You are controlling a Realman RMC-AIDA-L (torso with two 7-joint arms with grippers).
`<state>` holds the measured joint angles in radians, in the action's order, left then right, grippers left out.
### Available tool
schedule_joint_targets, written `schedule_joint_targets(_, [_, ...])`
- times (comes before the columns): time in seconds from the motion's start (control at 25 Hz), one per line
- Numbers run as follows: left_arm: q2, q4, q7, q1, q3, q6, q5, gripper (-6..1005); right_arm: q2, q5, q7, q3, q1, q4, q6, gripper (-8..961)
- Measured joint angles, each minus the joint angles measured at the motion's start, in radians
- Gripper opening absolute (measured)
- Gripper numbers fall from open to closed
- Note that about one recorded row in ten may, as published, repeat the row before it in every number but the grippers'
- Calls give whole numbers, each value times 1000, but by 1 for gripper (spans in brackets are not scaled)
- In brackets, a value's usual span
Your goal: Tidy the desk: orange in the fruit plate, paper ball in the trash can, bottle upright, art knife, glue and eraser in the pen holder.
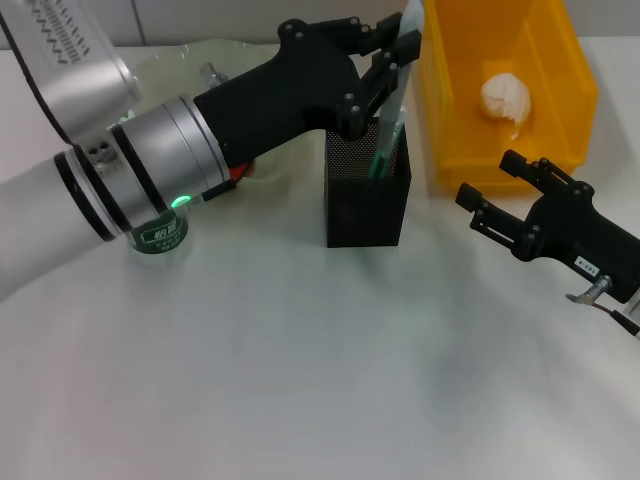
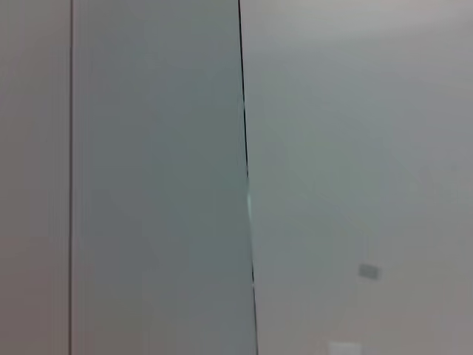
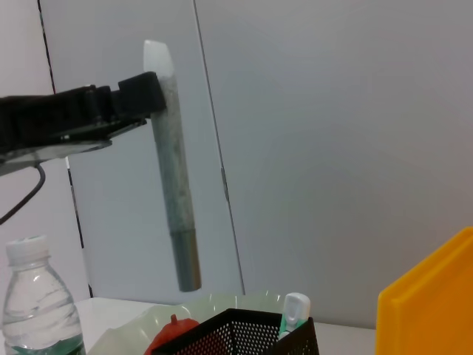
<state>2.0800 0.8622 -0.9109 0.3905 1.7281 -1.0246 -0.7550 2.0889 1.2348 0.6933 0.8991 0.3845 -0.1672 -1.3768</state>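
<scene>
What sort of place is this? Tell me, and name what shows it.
Probably an office-style desk set up for a tidying trial: a white tabletop with a black mesh pen holder, a yellow trash can holding a paper ball, plain wall panels behind.

Saw matt black plastic on the left gripper and the right gripper, with a brushed, silvery metal sleeve on the left arm. Noted fine black metal mesh, dull and perforated, on the pen holder. Found smooth, glossy yellow plastic on the trash can and rough, crumpled white paper in the paper ball. Made out a frosted, translucent plastic body and white cap on the glue stick. Registered clear, shiny ribbed plastic on the bottle, pale-green translucent glass on the fruit plate, and a smooth matt white table.
</scene>
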Motion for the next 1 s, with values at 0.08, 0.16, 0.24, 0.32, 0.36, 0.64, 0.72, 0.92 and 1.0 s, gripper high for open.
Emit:
schedule_joint_targets(0.08, [0, -16, 51, 3, 23, 10, 31, 150, 0, 0, 0, 0, 0, 0, 0, 786])
schedule_joint_targets(0.16, [0, -29, 88, 5, 41, 31, 49, 149, 0, 0, 0, 0, 2, 1, 0, 786])
schedule_joint_targets(0.24, [0, -50, 110, 8, 54, 49, 74, 148, 0, 0, 0, 0, 6, 5, 0, 786])
schedule_joint_targets(0.32, [0, -78, 124, 17, 63, 57, 102, 147, 0, 0, 0, 0, 8, 10, 0, 786])
schedule_joint_targets(0.36, [0, -91, 130, 22, 66, 59, 113, 154, 0, 0, 0, 0, 8, 11, 1, 786])
schedule_joint_targets(0.64, [0, -185, 137, 69, 76, 68, 137, 206, 0, 0, 0, 0, 8, 12, -1, 785])
schedule_joint_targets(0.72, [0, -190, 136, 71, 78, 68, 137, 221, 0, 0, 1, 0, 7, 12, -2, 785])
schedule_joint_targets(0.92, [0, -195, 132, 64, 81, 69, 151, 258, 0, 0, 3, 2, 4, 13, -10, 785])
schedule_joint_targets(1.0, [0, -196, 132, 62, 82, 67, 154, 272, 0, 0, 5, 6, 4, 13, -11, 785])
